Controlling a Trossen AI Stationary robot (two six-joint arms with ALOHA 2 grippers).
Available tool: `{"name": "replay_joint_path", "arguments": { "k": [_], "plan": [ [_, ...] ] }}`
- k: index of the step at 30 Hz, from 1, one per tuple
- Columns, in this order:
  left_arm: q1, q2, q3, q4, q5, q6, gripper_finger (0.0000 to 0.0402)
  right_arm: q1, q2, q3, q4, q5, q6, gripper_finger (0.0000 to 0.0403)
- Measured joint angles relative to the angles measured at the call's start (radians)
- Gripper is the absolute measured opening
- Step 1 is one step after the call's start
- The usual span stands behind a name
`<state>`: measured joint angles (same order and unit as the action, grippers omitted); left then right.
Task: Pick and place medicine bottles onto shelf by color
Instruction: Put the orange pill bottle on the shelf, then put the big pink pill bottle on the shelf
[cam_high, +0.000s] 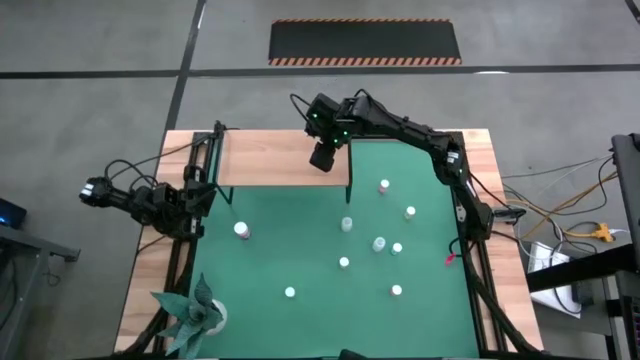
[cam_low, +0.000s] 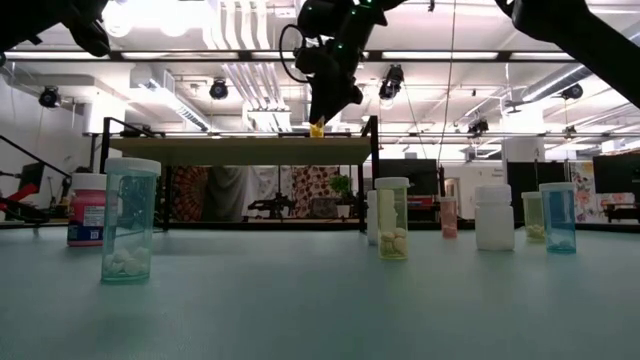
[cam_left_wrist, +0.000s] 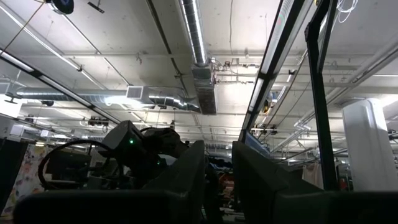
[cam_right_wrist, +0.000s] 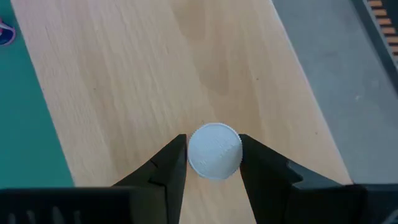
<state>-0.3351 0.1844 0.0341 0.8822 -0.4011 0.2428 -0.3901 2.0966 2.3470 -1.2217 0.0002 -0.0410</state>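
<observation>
High view shows the flat light-wood shelf (cam_high: 265, 160) with thin black posts along the tabletop's far side, the right hand (cam_high: 322, 158) poised over its right part. Left hand (cam_high: 97, 190) waits off the left edge; its fingers are slightly open. To place well, I'd lower straight, then release. Clamped in the right hand is a small orange-bodied bottle (cam_right_wrist: 214, 151), its ribbed white cap round and level.

White bottle cap (cam_right_wrist: 214, 151) clamped between dark jaws, light-wood shelf (cam_right_wrist: 155, 74) below; green mat (cam_right_wrist: 25, 106) alongside
</observation>
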Motion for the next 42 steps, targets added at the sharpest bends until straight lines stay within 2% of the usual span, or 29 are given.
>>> {"name": "replay_joint_path", "arguments": {
  "k": [8,14,17,21,25,29,33,38,42],
  "plan": [
    [0.000,0.000,0.000,0.000,0.000,0.000,0.0065,0.001,-0.022,0.000,-0.003,0.001,0.013,0.0199],
    [0.000,0.003,0.000,-0.010,0.000,-0.003,0.0065,0.042,-0.126,-0.004,-0.062,0.003,0.021,0.0203],
    [0.000,0.013,-0.006,-0.010,0.000,-0.027,0.0065,0.096,-0.193,-0.049,-0.029,0.002,-0.013,0.0197],
    [0.000,0.036,-0.007,-0.010,0.000,-0.028,0.0065,0.171,-0.324,-0.230,0.093,-0.001,-0.086,0.0188],
    [0.000,0.052,0.002,0.036,0.000,-0.012,0.0065,0.202,-0.497,-0.526,0.300,-0.004,-0.121,0.0180],
    [0.000,0.054,0.010,0.141,0.001,0.070,0.0065,0.234,-0.669,-0.824,0.504,-0.008,-0.154,0.0173],
    [0.000,0.053,0.009,0.218,0.002,0.186,0.0065,0.251,-0.810,-1.083,0.714,-0.053,-0.201,0.0167],
    [0.001,0.058,0.019,0.377,0.010,0.233,0.0065,0.239,-0.937,-1.306,1.012,-0.083,-0.274,0.0159],
    [0.001,0.080,0.035,0.442,0.132,0.127,0.0065,0.227,-0.989,-1.427,1.329,-0.218,-0.238,0.0148]
  ]
}}
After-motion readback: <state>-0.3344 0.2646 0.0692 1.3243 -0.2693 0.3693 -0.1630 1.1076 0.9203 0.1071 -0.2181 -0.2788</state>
